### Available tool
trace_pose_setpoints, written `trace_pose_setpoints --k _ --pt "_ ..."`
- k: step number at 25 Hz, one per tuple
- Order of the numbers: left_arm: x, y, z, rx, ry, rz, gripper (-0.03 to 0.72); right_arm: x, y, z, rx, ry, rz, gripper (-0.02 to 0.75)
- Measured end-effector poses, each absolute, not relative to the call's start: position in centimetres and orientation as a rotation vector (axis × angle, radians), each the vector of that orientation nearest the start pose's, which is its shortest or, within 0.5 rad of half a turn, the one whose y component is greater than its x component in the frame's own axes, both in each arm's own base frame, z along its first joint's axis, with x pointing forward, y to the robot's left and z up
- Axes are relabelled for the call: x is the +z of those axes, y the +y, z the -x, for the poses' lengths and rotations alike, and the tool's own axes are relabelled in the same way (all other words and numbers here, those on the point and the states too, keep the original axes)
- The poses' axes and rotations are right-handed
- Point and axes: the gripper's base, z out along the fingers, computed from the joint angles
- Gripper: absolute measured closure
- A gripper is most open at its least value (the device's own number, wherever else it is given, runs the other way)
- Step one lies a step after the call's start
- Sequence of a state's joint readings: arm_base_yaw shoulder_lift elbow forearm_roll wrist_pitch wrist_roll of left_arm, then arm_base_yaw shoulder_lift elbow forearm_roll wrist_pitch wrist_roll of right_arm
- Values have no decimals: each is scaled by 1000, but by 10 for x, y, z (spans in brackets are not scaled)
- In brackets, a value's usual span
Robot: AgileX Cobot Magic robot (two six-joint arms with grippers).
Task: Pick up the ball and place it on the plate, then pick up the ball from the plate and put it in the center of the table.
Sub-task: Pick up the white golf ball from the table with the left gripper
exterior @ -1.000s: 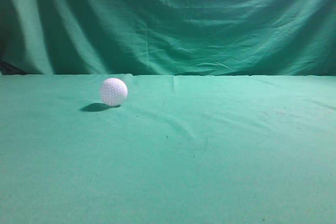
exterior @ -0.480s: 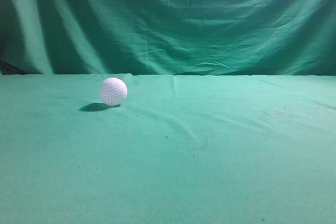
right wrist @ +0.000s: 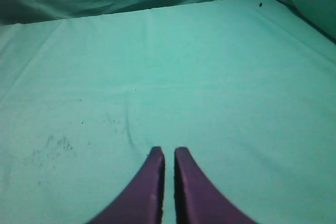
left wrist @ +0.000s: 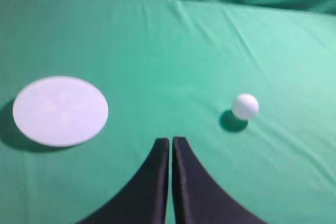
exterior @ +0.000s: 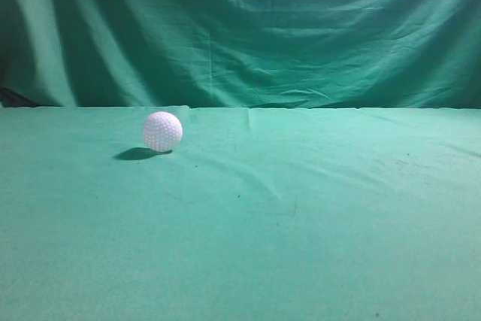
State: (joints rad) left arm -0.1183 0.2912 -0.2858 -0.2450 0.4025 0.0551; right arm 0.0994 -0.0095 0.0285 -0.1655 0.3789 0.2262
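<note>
Ball (exterior: 162, 131) placement first: I see it resting on the green table (exterior: 316, 246), left of the middle in the exterior view, free of any grip. I cannot tell whether this is its starting spot or a put-down after the plate; it sits off-centre, so I judge at least one carry is left.

Going left to right in the left wrist view: the plate (left wrist: 60, 110) lies flat and bare at the far left, the left gripper (left wrist: 171, 141) hangs in the middle with its fingers (left wrist: 160, 153) pressed together on nothing, and the ball sits to the right, well apart from both.

Right gripper (right wrist: 169, 151) — fingers likewise clenched and empty, over bare cloth with a few dark specks and shallow wrinkles.

Room for moving: neither arm shows in the exterior view, and nothing stands between ball, plate and the table's middle. The back edge meets the draped curtain (exterior: 248, 28) — the ball lies fairly near it, so I would keep any approach from pushing it rearward; a dimpled ball should roll easily on cloth.
</note>
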Motion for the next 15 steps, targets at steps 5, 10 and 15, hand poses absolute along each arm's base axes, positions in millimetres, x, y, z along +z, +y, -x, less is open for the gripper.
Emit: trace_pose_setpoints --k 5,10,15 --pt "249 -21 -85 -342 1989 26 688 170 0 -53 61 1877 -16 682" --pt "272 -31 -98 -390 2036 -96 688 170 0 -53 61 1877 -16 682" --pt "287 -42 -125 -402 2184 -293 688 170 0 -53 61 1877 -16 682"
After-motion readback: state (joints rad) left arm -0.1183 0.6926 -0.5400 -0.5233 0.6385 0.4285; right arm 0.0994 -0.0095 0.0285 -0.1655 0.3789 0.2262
